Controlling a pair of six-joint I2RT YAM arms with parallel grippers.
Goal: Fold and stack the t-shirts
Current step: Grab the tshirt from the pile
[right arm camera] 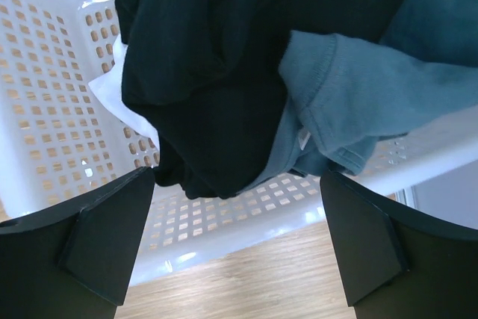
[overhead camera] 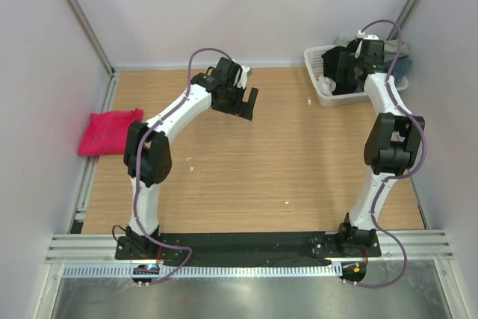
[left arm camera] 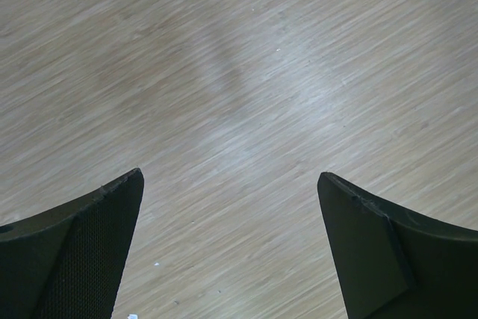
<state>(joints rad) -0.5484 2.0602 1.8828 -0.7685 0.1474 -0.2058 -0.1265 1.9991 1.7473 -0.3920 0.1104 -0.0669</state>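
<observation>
- The right gripper hangs over the white basket at the far right corner of the table. Its 2 fingers are spread wide, with nothing between them.
- The black t-shirt lies bunched inside that basket, directly beneath the gripper and slightly ahead of the gap between its fingers.
- A teal garment presses against the black shirt's right side, and a scrap of white cloth shows at its left.
- The black shirt is a crumpled heap, so no long axis can be read from it. Collar and hem cannot be told apart.
- The left gripper is also spread wide and empty. It hovers above bare wood near the table's far edge, well apart from both shirts.
- The pink t-shirt lies as 1 compact bundle across the table's left edge, on the left arm's side.
- The right arm is clearly the nearer one to the black shirt, and a straight drop into the basket looks like the likely next move.
- The teal cloth touches the black, so a grasp taken too far right could lift 2 garments together.
</observation>
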